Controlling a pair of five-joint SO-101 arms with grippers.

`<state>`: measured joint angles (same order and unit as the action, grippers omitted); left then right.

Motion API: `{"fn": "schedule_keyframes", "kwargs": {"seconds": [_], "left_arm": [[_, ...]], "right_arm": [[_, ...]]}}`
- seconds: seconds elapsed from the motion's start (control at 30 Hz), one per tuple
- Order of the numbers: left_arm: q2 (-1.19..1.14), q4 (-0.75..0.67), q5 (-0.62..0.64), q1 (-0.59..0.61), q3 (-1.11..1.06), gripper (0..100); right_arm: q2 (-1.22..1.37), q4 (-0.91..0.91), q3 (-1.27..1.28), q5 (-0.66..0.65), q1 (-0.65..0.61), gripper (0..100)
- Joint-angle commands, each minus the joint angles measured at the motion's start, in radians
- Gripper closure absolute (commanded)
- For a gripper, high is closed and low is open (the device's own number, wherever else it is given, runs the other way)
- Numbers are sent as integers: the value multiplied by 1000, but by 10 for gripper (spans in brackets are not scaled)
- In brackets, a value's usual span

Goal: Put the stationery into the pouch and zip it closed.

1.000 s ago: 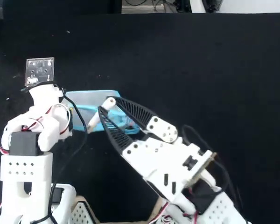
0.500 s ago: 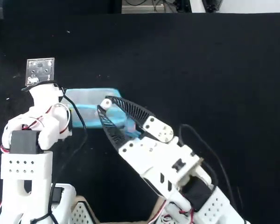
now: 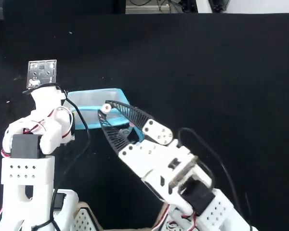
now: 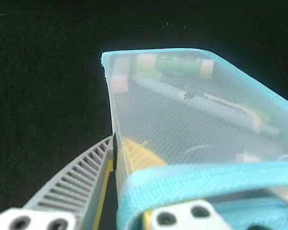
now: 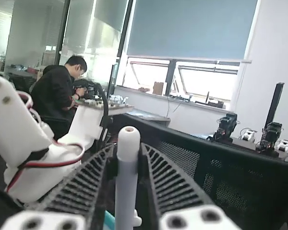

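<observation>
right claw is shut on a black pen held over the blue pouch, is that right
Not quite. The pen in the right claw is white, not black, as the right wrist view shows. The rest stands: the claw is shut on it, and the high view puts it over the blue pouch.

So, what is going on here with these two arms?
The left tool grips one end of the blue mesh pouch, which lies on the black table. Some stationery is already inside it. The right tool holds a white pen over the pouch and has not yet let it go. Zipping is not yet done.
</observation>
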<state>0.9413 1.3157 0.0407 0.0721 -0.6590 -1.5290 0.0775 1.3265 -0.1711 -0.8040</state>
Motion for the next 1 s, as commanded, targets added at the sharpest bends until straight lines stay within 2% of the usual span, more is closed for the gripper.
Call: {"fn": "schedule_keyframes", "kwargs": {"seconds": [0.0,0.13,0.3,0.43,0.57,0.67,0.8,0.97], "left_arm": [[-3,2,-5,5,18,969],[-3,2,-5,5,18,969],[-3,2,-5,4,18,969],[-3,2,-5,7,18,969],[-3,2,-5,7,16,968],[-3,2,-5,7,16,968],[-3,2,-5,7,15,968],[-3,2,-5,7,15,968]], "right_arm": [[94,-5,2,35,9,986],[185,75,-58,110,3,976],[323,417,-288,118,-71,870],[406,655,-498,112,-78,858],[426,760,-648,112,8,858],[414,832,-740,115,127,858],[415,1016,-820,114,279,854],[409,1197,-760,110,313,853]]}}
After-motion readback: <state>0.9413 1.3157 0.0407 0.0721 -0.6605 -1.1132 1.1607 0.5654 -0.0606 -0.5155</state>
